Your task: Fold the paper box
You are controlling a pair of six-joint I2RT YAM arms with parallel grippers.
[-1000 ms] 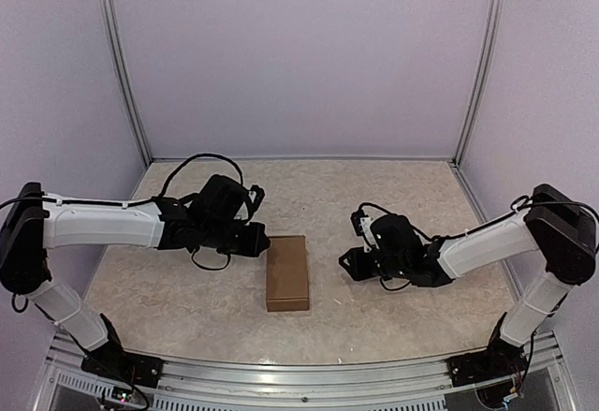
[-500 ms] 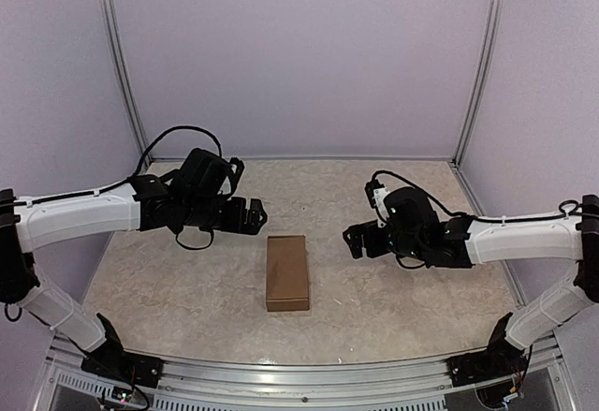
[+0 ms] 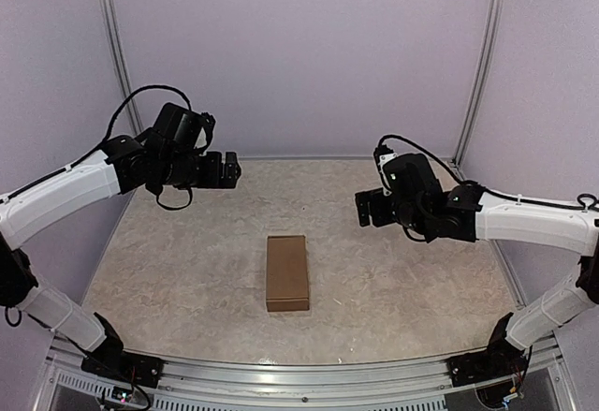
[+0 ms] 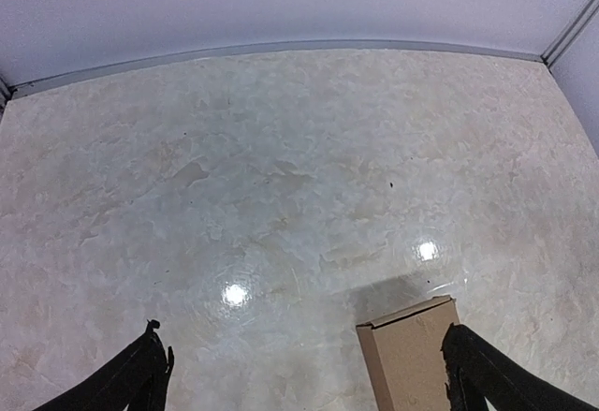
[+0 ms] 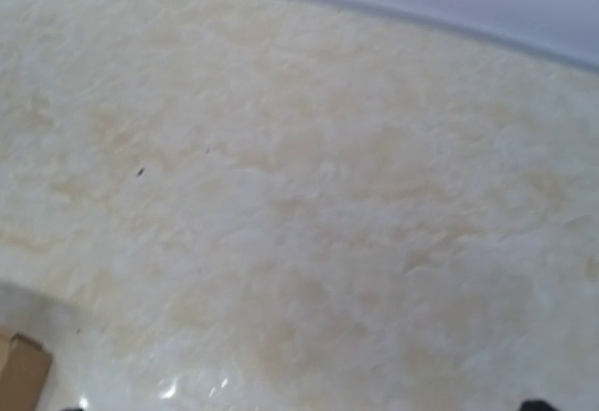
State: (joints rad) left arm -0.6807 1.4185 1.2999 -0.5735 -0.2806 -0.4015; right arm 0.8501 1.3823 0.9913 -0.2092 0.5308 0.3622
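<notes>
**Top external view.** The left gripper (image 3: pixel 230 169) hangs above the far left part of the table (image 3: pixel 178 261) and has nothing in it. From this angle the spread of its jaws is hard to judge. The right gripper (image 3: pixel 362 210) is raised over the right side, and it too carries nothing and touches nothing. The paper box (image 3: pixel 287 272) lies flat as a closed, slim brown block in the middle of the table, somewhat nearer the front rail than the back wall. It is well apart from both grippers. Bare tabletop surrounds it on all four sides, out to the walls. Its long axis runs from the front edge toward the back wall, with the short ends facing near and far.

**Left wrist view.** The left gripper (image 4: pixel 301 336) has its two dark fingers (image 4: pixel 140 378) spread wide at the lower corners, with mostly bare table between them. One short end of the paper box (image 4: pixel 407 355) shows at the bottom, just inside the right-hand finger.

**Right wrist view.** The picture is blurred. Only a dark fingertip (image 5: pixel 538 403) shows at the bottom right edge, so the jaws stand wide and hold nothing. A corner of the paper box (image 5: pixel 21 369) shows at the lower left, and the rest is open table.
</notes>
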